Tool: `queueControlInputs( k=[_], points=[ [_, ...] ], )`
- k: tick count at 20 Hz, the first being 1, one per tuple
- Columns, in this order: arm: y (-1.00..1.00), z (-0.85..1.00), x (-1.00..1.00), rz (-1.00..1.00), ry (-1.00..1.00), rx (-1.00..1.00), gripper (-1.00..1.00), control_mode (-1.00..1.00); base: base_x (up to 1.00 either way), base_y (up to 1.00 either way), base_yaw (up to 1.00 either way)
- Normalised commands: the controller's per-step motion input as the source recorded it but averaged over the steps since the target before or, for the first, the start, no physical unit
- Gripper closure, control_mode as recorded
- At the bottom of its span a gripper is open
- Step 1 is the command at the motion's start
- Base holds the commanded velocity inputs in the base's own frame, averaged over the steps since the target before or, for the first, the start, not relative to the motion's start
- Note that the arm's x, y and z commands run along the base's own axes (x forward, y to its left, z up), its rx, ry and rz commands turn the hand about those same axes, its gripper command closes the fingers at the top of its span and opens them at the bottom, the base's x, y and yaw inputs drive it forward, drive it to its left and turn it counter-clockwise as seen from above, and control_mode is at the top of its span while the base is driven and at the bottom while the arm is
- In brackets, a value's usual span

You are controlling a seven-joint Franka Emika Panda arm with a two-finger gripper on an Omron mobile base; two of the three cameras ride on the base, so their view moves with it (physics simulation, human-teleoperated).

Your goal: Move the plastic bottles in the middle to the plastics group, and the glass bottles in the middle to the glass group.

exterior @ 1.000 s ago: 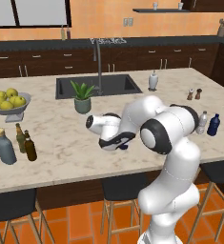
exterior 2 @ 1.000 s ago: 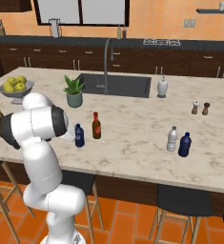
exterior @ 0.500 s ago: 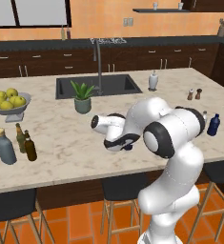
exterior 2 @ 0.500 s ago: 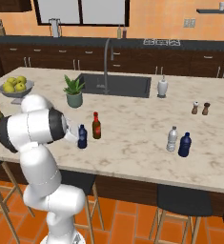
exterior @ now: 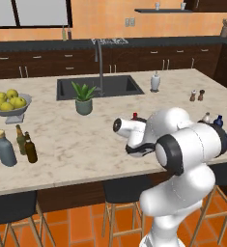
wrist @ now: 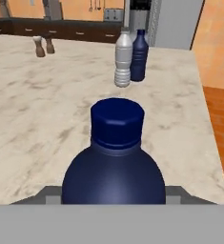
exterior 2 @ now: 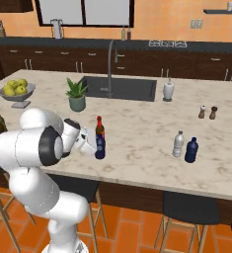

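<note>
Navy-blue and squat, the small plastic bottle [wrist: 114,167] stands upright on the marble counter [exterior 2: 147,138], long axis vertical, blue cap pointing straight up. In the hand view it looms right at the camera, body cut off by the lower edge, cap squarely centred. The hand [exterior 2: 91,146] is right up against it from the robot's side, and the dark finger tips sit either side of the bottle's shoulders; it looks clenched on the navy bottle, base on the counter as far as I can tell.

Just behind it in the right base view stands the red-capped brown bottle [exterior 2: 99,129], upright too, neck pointing up, close beside the navy one. From the left base view only its red top [exterior: 134,116] peeks over the forearm.

Off toward the far end of the counter waits the plastics group: the pale clear bottle [exterior 2: 178,144] and the dark blue bottle [exterior 2: 190,150], side by side, both upright. At the opposite end, beside the fruit bowl [exterior: 9,107], the grey-blue corked bottle [exterior: 4,148] stands near the olive-green bottle [exterior: 20,140] and the plain brown bottle [exterior: 30,149].

Compared with a second ago, the arm has swung to the right and the fingers have stayed closed on the bottle. Of the bottles, only the navy one has shifted.
</note>
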Motion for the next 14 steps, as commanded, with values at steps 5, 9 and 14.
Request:
queueControlInputs(
  k=[5,9,14],
  points=[
    [-0.99,0.10,-0.09,0.00,0.00,0.00,1.00,-1.00,0.00,0.00,0.00],
    [-1.00,0.01,0.00,0.00,0.00,0.00,1.00,-1.00,0.00,0.00,0.00],
    [-1.00,0.00,0.00,0.00,0.00,0.00,1.00,-1.00,0.00,0.00,0.00]
  ],
)
